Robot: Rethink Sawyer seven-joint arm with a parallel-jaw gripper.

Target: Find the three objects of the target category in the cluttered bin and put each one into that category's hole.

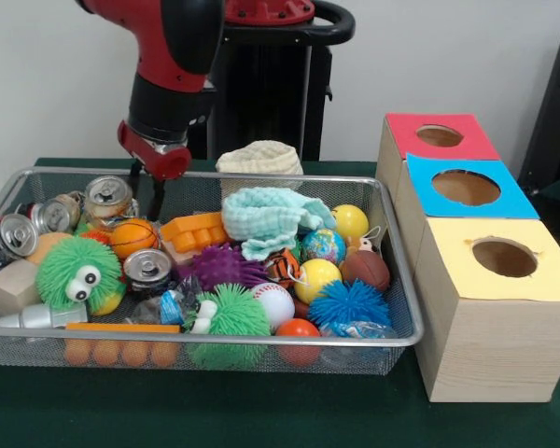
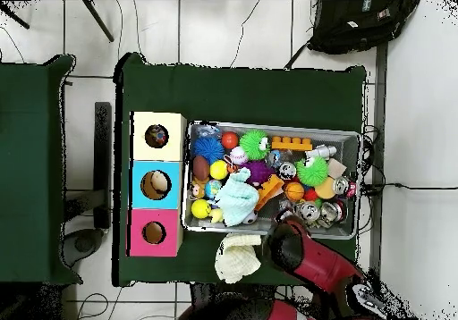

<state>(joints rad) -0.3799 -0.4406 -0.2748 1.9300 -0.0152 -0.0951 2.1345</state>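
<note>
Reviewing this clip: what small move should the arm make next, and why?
Probably lower straight down: the gripper hangs open just above the cans at the mesh bin's end farthest from the boxes, holding nothing, so descending would bring a can between its fingers.

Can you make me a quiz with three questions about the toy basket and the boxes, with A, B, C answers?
1. Where does the gripper hover?
A. Over the cans at one end of the wire bin
B. Over the yellow box
C. Outside the bin, on the table

2. How many boxes with holes stand beside the bin?
A. Two
B. Three
C. Five

3. What lies over the toys in the bin's middle?
A. A book
B. A lid
C. A light green cloth

Answers: 1 A, the fingers hang just above the cans. 2 B, a red box, a blue box and a yellow box stand in a row. 3 C, the crumpled cloth rests on the balls.
</note>
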